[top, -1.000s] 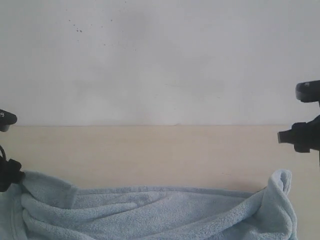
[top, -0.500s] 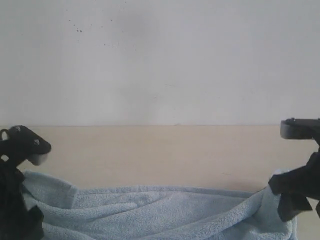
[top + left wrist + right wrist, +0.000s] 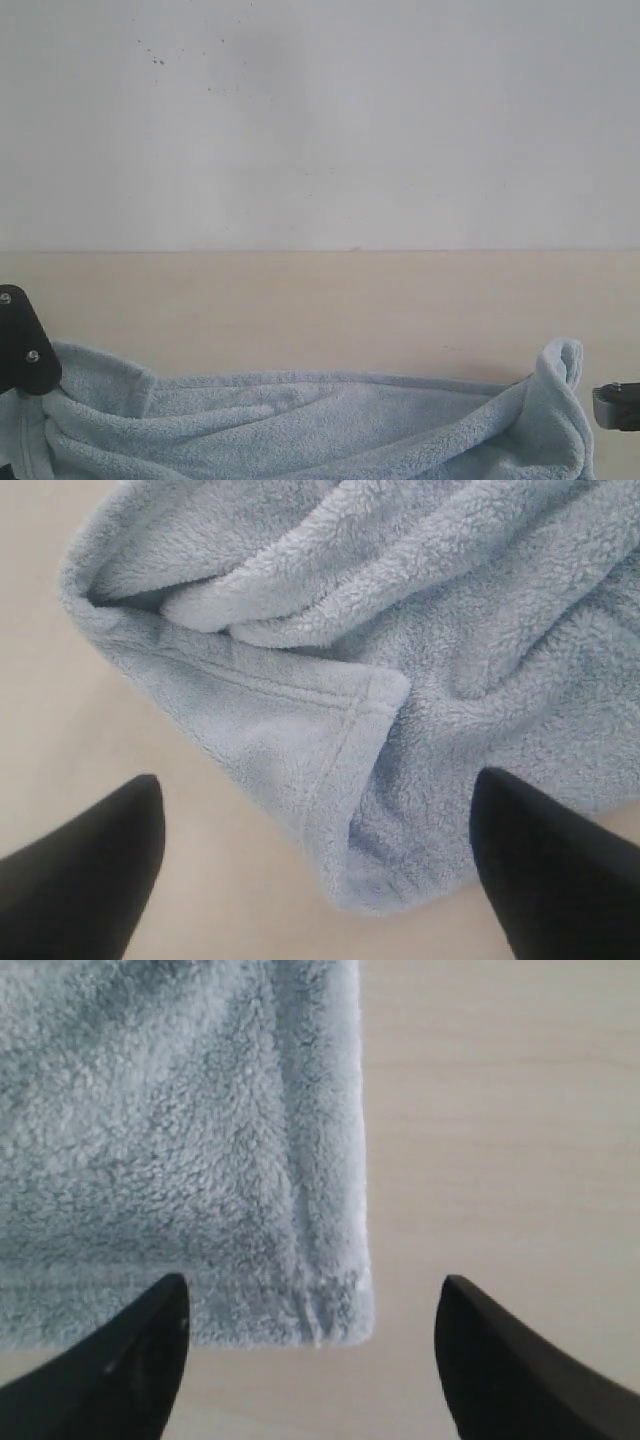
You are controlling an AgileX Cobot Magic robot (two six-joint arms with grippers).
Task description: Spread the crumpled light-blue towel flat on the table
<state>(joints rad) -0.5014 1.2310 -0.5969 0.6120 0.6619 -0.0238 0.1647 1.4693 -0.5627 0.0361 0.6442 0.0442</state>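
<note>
The light-blue towel [image 3: 300,420] lies crumpled in a long bunched band along the near edge of the table [image 3: 330,290]. Its right end stands up in a peak. In the left wrist view my left gripper [image 3: 315,780] is open above a folded, hemmed corner of the towel [image 3: 330,730], one finger [image 3: 90,870] over bare table and the other [image 3: 545,870] over cloth. My right gripper [image 3: 315,1282] is open too, straddling a flat square corner of the towel [image 3: 335,1315]. Neither gripper holds anything.
A plain white wall [image 3: 320,120] rises behind the table. A black part of the left arm [image 3: 22,345] shows at the left edge of the exterior view, and a grey part of the right arm [image 3: 618,405] at the right edge.
Half a second ago both arms stood large over the towel's two ends; now only small parts of them show at the exterior view's edges. The towel has kept its shape.
</note>
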